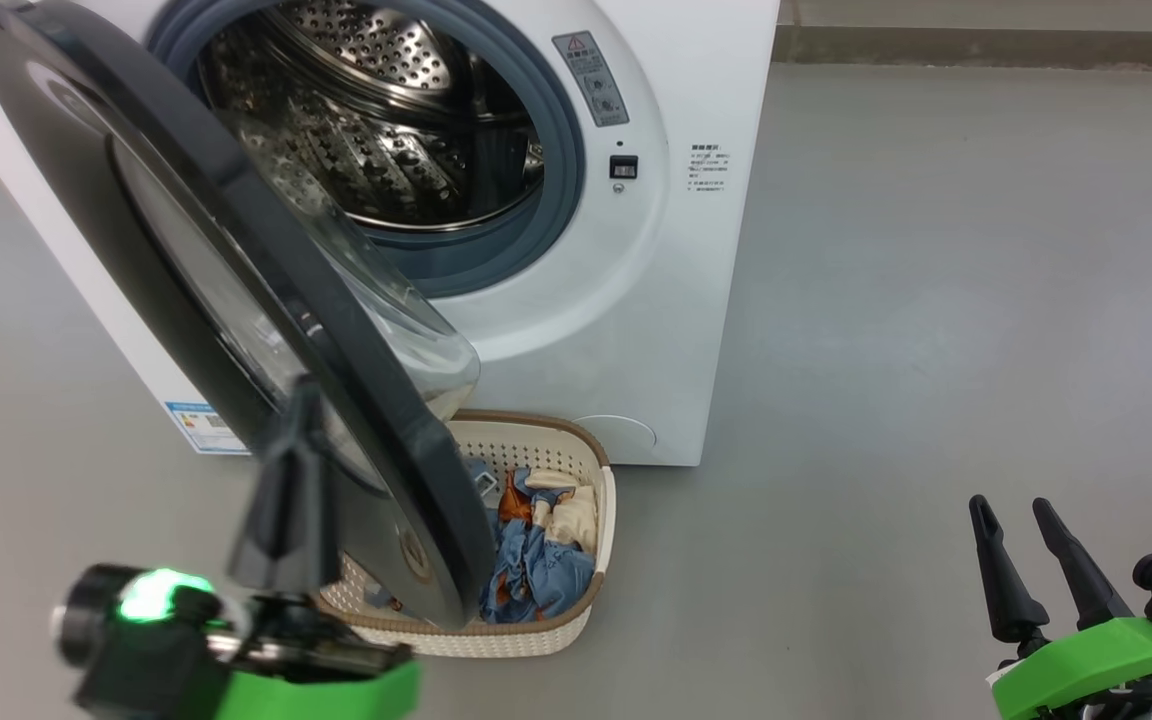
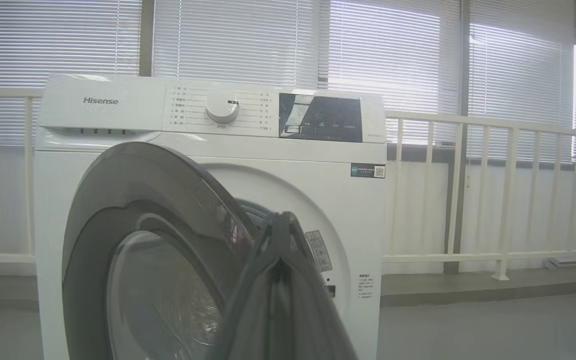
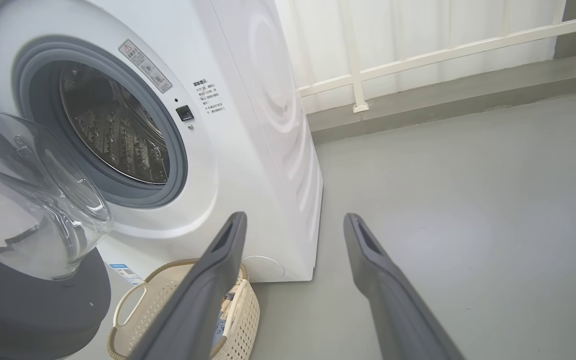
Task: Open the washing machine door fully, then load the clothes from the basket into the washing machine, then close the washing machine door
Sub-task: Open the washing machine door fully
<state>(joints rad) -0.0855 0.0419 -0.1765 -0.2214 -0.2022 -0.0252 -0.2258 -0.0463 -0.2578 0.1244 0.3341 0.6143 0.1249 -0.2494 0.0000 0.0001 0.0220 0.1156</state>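
**Door Half Open, Clothes Waiting**

The washing machine door [image 1: 236, 260] hangs part way out from the washing machine [image 1: 636, 330], so the shiny drum [image 1: 386, 130] can be seen. The left gripper [image 1: 304, 400] has its two fingers pressed together with nothing between them. It is right by the door's black rim, I think so it can push the door wider like a poking stick. The right gripper [image 1: 1011, 505] waits low on the right, well away, with its fingers apart and empty, likely ready to grab.

The basket [image 1: 536, 640] sits on the floor [image 1: 886, 350] just in front of the machine, under the door, with the clothes [image 1: 536, 560] inside. The door hides the basket's left part and some of the clothes. The left gripper looks blurry, so I cannot tell if it touches the door.
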